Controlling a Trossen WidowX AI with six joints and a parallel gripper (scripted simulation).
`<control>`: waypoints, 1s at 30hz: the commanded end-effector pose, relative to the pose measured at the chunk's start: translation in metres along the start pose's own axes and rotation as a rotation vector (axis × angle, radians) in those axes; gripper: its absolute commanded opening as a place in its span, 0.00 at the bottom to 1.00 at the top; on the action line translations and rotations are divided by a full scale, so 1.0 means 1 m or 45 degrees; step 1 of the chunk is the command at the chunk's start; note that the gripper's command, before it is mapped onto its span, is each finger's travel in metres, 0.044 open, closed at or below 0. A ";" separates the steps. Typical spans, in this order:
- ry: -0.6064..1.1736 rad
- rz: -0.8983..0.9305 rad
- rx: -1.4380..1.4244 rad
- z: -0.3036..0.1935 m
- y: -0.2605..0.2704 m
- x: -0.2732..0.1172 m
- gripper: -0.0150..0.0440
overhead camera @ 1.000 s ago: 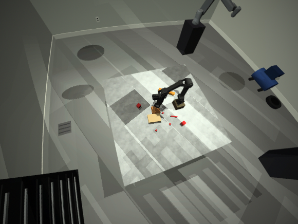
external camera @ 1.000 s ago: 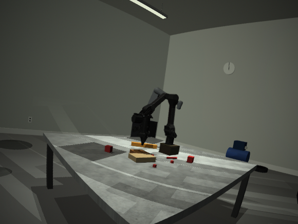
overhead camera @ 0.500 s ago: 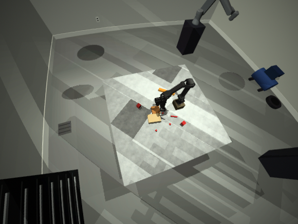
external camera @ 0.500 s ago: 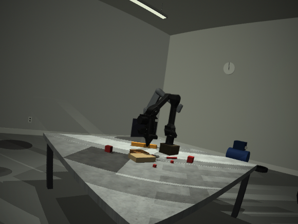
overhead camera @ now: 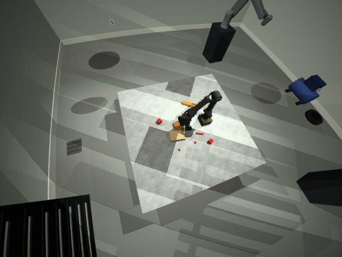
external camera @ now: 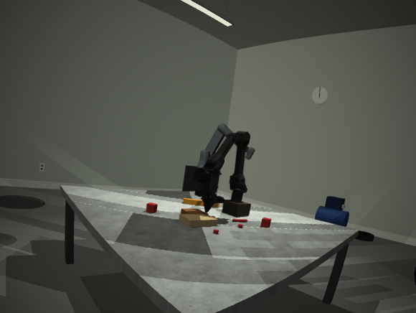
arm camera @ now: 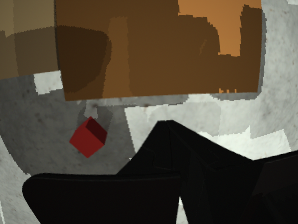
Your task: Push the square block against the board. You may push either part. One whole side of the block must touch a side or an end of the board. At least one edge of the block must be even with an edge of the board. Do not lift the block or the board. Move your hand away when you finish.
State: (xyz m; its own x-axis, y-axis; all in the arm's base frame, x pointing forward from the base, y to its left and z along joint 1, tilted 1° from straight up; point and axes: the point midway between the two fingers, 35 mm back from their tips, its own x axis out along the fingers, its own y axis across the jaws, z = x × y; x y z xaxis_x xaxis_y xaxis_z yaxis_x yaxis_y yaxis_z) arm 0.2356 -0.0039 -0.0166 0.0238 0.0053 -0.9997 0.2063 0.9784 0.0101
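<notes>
The square block [overhead camera: 176, 125] [external camera: 189, 211] [arm camera: 150, 65] is orange-brown and lies flat behind the tan board [overhead camera: 177, 136] [external camera: 195, 220] [arm camera: 35, 15]. In the wrist view its left side runs along the board's edge, touching or almost touching. There its near side reaches past the board's near corner, so those edges do not look even. My gripper [overhead camera: 188, 128] [external camera: 207, 211] [arm camera: 164, 128] is shut and empty, just beside the block's right side in the top view. A strip of table shows between fingertips and block in the wrist view. The arm hides part of the block in the top view.
A small red cube [arm camera: 88, 137] lies near the block and fingers. A red rod [overhead camera: 199, 134] [external camera: 239, 220] and a larger red cube [overhead camera: 210, 141] [external camera: 265, 222] lie right. Another red cube [overhead camera: 159, 121] [external camera: 151, 207] lies left, an orange bar [overhead camera: 188, 104] [external camera: 191, 202] behind.
</notes>
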 end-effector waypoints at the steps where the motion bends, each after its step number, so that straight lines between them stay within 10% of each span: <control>1: 0.026 0.000 -0.008 -0.008 -0.001 0.018 0.25; 30: 0.023 0.000 -0.008 0.021 0.000 0.017 0.25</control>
State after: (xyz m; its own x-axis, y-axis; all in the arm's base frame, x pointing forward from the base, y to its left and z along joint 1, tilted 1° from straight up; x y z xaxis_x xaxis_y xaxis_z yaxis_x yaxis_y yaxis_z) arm 0.2537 -0.0081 -0.0320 0.0092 0.0065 -0.9999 0.2042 0.9789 0.0083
